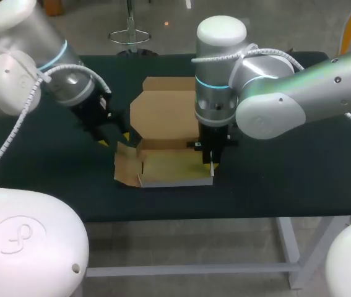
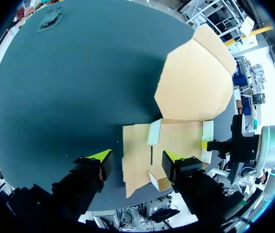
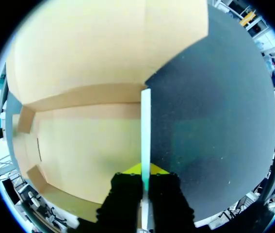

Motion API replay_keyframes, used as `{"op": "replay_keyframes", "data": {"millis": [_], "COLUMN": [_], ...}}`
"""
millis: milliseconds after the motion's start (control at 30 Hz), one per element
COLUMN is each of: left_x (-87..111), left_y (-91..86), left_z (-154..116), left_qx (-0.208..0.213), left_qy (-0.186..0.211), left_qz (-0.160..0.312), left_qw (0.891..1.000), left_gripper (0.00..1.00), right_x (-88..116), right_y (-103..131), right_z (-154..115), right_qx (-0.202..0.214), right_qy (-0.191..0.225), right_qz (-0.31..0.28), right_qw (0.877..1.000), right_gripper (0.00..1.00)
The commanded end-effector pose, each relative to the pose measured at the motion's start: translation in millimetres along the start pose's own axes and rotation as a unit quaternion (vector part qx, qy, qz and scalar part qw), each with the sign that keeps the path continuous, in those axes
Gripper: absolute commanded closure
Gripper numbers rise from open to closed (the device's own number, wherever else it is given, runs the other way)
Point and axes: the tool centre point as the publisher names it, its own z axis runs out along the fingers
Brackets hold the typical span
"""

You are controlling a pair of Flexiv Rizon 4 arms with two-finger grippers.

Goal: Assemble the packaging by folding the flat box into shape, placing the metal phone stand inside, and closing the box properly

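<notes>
Right jaws pinch the upright box wall (image 3: 146, 121); left jaws gape.

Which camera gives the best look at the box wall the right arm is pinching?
The right wrist view: the white-edged wall stands edge-on between the right jaws, both touching it. The head view shows it small and partly covered. The left wrist view shows it at the box's far side, the pinch unclear.

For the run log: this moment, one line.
box half folded, lid open | left gripper open near box | right gripper shut on box wall
</notes>
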Motion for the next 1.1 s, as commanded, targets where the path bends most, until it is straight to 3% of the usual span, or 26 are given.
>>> {"op": "replay_keyframes", "data": {"millis": [33, 67, 200, 567, 700, 1100], "left_x": [-26.1, -30.0, -42.4, -67.4, -72.0, -71.6], "left_y": [9.9, 10.8, 13.2, 16.9, 17.7, 20.1], "left_z": [-12.7, -13.5, -12.5, 1.5, 9.5, 32.6], "left_qx": [0.005, 0.007, 0.002, -0.014, -0.022, -0.047], "left_qy": [0.075, 0.082, 0.108, 0.167, 0.186, 0.216], "left_qz": [0.005, 0.008, 0.013, 0.012, 0.008, 0.005], "left_qw": [0.997, 0.997, 0.994, 0.986, 0.982, 0.975], "left_gripper": [0.44, 0.49, 0.55, 0.6, 0.68, 0.7], "right_x": [2.1, 2.1, 2.1, 2.1, 2.1, 2.1], "right_y": [0.8, 0.8, 0.8, 0.8, 0.8, 0.8], "right_z": [0.7, 0.7, 0.7, 0.7, 0.7, 0.7], "right_qx": [0.002, 0.002, 0.002, 0.002, 0.002, 0.002], "right_qy": [-0.002, -0.002, -0.002, -0.002, -0.002, -0.002], "right_qz": [0.0, 0.0, 0.0, 0.0, 0.0, 0.0], "right_qw": [1.0, 1.0, 1.0, 1.0, 1.0, 1.0], "right_gripper": [1.0, 1.0, 1.0, 1.0, 1.0, 1.0]}}
